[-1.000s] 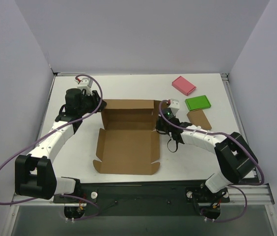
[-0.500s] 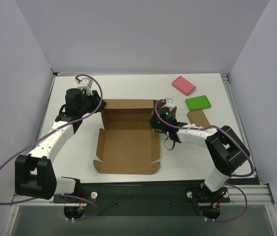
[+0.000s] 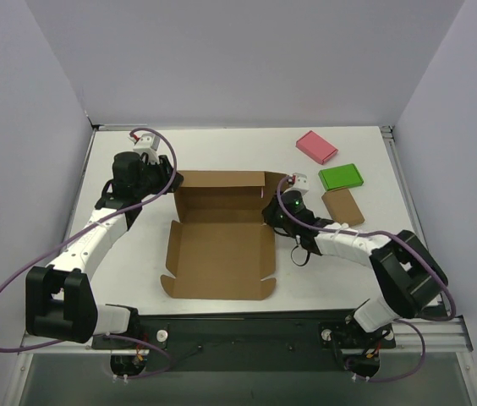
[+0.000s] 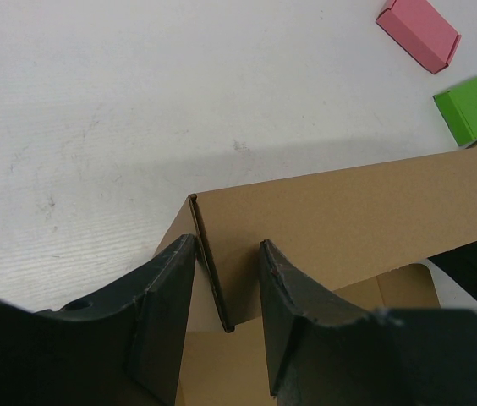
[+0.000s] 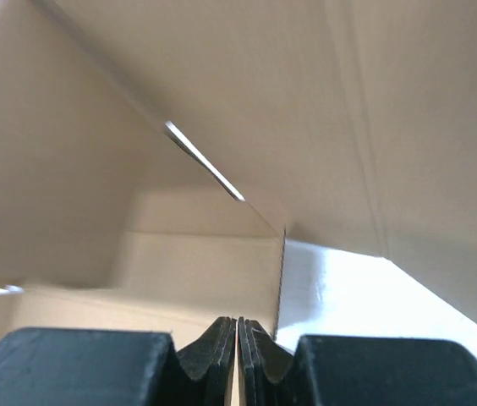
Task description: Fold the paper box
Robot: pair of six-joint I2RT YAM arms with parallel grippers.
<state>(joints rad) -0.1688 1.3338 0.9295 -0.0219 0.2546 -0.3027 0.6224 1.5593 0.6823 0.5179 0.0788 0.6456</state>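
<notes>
Paper box [image 3: 222,254] open on surface [image 3: 137,271], rear wall [image 3: 222,180] upright. Left tool [image 4: 227,249] spread, wall's end between its fingers [image 4: 167,321]; right tool [image 5: 238,326] pressed together, cardboard just ahead.

The box [image 3: 220,249] fills the middle of the table [image 3: 222,144]. Its raised back wall blocks a low pass from behind, while its floor lies open from above. The left claw [image 3: 173,179] takes up the far-left corner, and the right claw [image 3: 270,214], fingers pressed together, sits at the box's right edge. At far right a pink block [image 3: 316,146], green block [image 3: 341,177] and brown block [image 3: 343,205] crowd the room. Bare table runs behind the box and along its near side.
</notes>
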